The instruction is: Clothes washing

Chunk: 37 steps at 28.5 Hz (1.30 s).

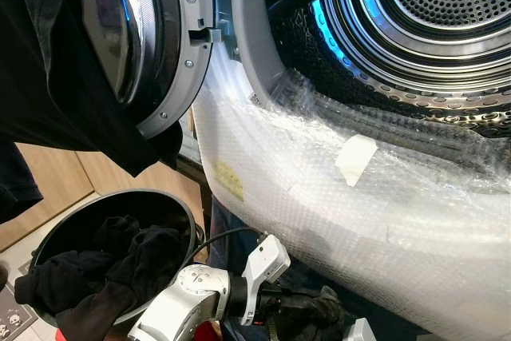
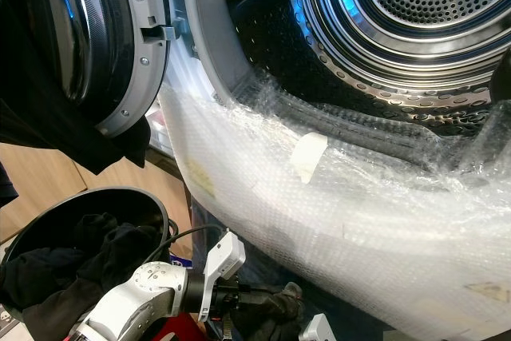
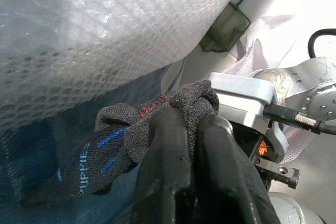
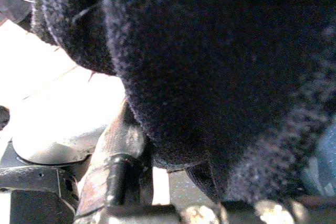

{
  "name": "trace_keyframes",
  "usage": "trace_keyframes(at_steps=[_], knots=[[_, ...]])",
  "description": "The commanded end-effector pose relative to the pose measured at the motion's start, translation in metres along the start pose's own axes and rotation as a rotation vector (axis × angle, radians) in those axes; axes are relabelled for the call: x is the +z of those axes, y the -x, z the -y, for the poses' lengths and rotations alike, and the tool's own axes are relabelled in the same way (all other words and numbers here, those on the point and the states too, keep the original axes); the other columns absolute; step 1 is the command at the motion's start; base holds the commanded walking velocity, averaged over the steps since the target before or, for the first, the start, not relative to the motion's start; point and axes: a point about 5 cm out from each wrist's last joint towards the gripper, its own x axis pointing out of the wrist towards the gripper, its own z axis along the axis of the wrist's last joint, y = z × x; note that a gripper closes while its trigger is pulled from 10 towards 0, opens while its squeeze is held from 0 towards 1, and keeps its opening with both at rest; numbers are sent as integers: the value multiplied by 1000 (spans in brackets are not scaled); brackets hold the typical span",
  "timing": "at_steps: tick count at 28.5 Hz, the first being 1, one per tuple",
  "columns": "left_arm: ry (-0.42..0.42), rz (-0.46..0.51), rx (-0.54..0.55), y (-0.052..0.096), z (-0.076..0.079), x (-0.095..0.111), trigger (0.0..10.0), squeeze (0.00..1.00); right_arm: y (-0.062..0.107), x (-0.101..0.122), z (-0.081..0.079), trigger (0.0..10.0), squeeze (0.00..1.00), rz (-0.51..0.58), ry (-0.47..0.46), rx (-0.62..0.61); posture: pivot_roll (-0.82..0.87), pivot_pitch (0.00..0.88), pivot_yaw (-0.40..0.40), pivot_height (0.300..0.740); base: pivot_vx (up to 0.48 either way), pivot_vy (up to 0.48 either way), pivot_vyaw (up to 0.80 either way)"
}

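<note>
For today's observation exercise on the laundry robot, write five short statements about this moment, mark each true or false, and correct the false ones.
1. The washing machine door stands open. True.
2. The left gripper is open and holds nothing. False: its fingers are shut on a dark sock with blue and red lettering.
3. The drum is packed with clothes. False: its perforated metal wall is bare where it shows.
4. Bubble wrap covers the machine's front below the opening. True.
5. The round black basket at the robot's left holds white towels. False: it holds dark clothes.
</note>
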Motion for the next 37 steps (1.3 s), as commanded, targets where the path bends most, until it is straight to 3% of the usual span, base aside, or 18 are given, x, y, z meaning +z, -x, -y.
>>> trace_keyframes(at_steps=[1, 22, 24, 26, 27, 28, 29, 30, 32, 34, 36, 37], knots=[[-19, 0, -2, 1, 0, 2, 0, 0, 1, 1, 2, 0, 0, -1, 12, -23, -9, 25, -27, 740, 0, 0, 0], [-33, -20, 20, 6, -1, 1, 0, 0, 6, 15, 17, 0, 0, 0, 103, -119, -4, 10, -17, 740, 0, 0, 0], [-35, -26, 32, 7, -2, 0, 392, 0, 9, 15, 17, 0, 0, -1, 105, -116, 1, 3, -17, 740, 0, 0, 0], [-45, -46, 34, 11, 0, -4, 2824, 0, 18, 15, 18, 0, 0, 5, 111, -122, 0, 0, -16, 740, 0, 0, 0], [-45, -46, 34, 11, 0, -4, 2824, 0, 18, 15, 18, 0, 0, 5, 111, -122, 0, 0, -16, 740, 0, 0, 0], [-45, -50, 40, 13, 0, -4, 6824, 0, 20, 15, 19, 0, 0, 2, 112, -138, 0, 0, -16, 740, 0, 0, 0], [-45, -50, 40, 13, 0, -4, 6824, 0, 20, 15, 19, 0, 0, 2, 112, -138, 0, 0, -16, 740, 0, 0, 0], [-56, -61, 45, 14, 0, -5, 10000, 0, 22, 14, 21, 0, 0, -6, 114, -152, -4, 0, -12, 740, 0, 0, 0], [-80, -82, 64, 16, -1, -7, 10000, 0, 23, 14, 21, 0, 0, -7, 116, -151, -4, 0, -10, 740, 0, 0, 0], [-167, -154, 128, 16, -5, -11, 10000, 0, 23, 13, 20, 0, 0, -8, 118, -144, -3, 0, -8, 740, 0, 0, 0], [-179, -167, 163, 15, -7, -12, 10000, 0, 24, 13, 19, 0, 0, -8, 120, -139, -3, 0, -6, 740, 0, 0, 0], [-171, -148, 173, 14, -7, -10, 10000, 996, 24, 12, 18, 0, 0, -8, 121, -136, -6, 0, -4, 740, 0, 0, 0]])
